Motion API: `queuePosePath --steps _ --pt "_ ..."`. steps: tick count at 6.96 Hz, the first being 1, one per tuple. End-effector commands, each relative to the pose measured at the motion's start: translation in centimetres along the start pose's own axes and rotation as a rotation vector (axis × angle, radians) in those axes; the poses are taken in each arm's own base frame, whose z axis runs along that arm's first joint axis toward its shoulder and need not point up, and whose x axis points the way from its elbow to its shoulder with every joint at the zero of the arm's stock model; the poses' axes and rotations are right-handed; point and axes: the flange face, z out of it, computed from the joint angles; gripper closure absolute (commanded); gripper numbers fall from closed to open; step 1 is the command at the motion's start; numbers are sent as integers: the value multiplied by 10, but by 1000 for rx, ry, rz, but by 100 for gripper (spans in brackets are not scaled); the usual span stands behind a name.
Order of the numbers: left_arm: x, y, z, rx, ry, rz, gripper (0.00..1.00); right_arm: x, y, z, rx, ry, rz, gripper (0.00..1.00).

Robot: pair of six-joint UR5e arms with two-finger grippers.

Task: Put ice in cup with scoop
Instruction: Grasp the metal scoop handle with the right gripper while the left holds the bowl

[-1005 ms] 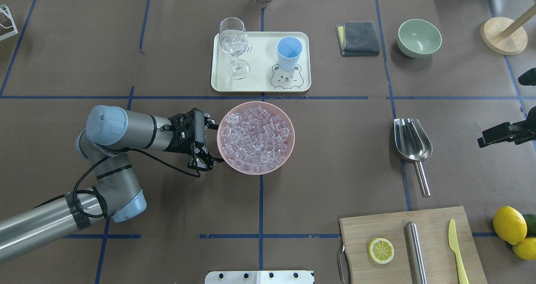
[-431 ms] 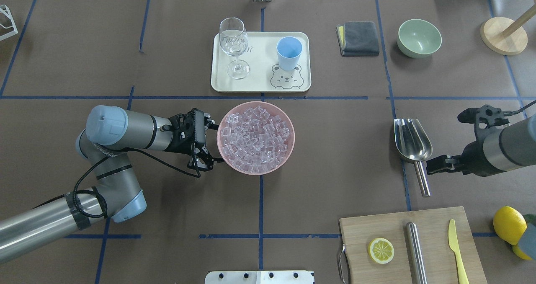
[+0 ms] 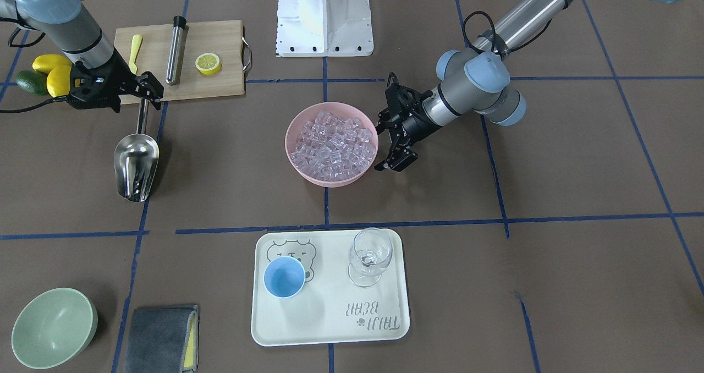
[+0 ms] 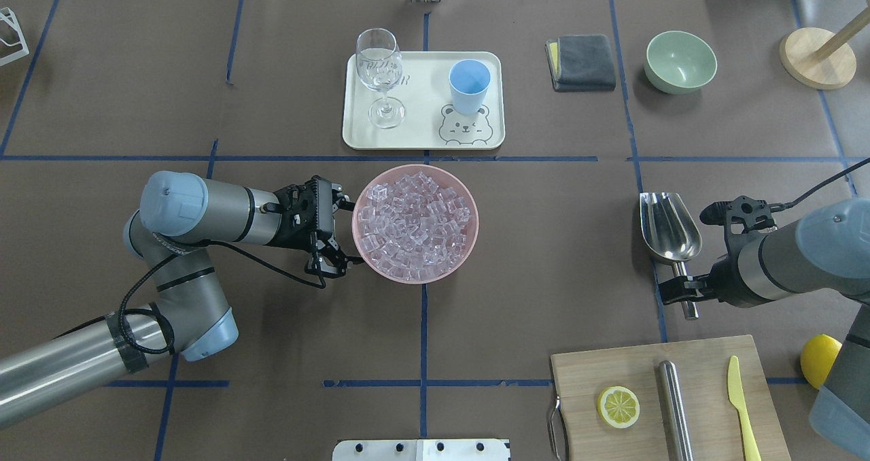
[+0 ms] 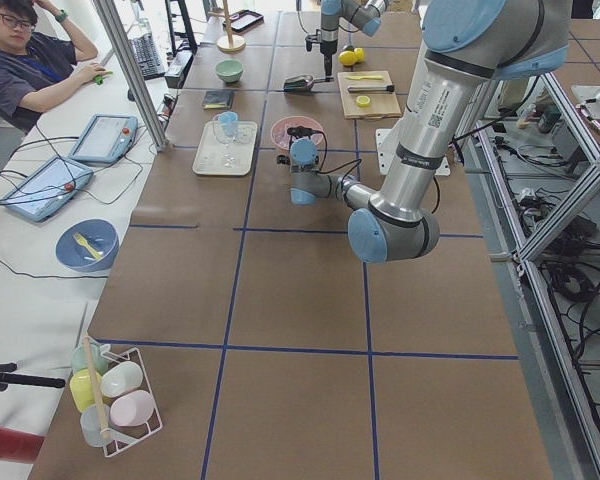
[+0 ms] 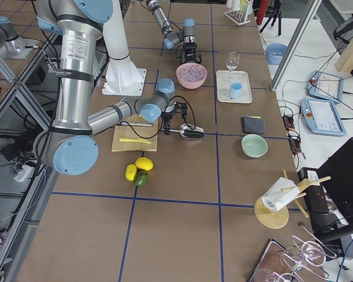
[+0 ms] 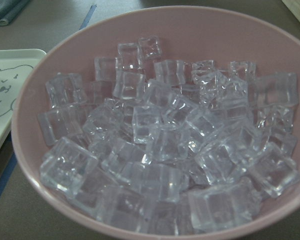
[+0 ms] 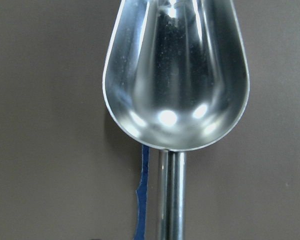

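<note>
The steel scoop [image 4: 669,230] lies on the table at the right with its handle toward the robot. It fills the right wrist view [image 8: 175,75]. My right gripper [image 4: 680,291] is open and hangs over the handle, also seen in the front view [image 3: 137,93]. The ice [image 4: 414,223] fills a pink bowl [image 4: 476,224] at the centre and shows close in the left wrist view [image 7: 165,140]. My left gripper [image 4: 340,234] is open beside the bowl's left rim. The light-blue cup [image 4: 469,83] stands upright and empty on the white tray [image 4: 421,134].
A wine glass [image 4: 379,60] shares the tray. A grey cloth [image 4: 581,61], a green bowl [image 4: 680,60] and a wooden stand [image 4: 815,56] are at the far right. A cutting board [image 4: 703,393] with a steel tube, lemon slice and knife lies near the scoop's handle. A lemon [image 4: 819,359] lies beside it.
My right arm has come in from the right edge and brought its gripper down over the scoop's handle. The left arm, bowl and scoop have not moved.
</note>
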Motion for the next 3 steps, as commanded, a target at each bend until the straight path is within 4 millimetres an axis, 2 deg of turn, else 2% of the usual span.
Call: queuePosePath --steps 1,3 --pt "0 0 0 0 1 0 0 -2 2 17 -13 24 -8 19" --pt "0 0 0 0 1 0 0 -3 2 17 -14 23 -10 57"
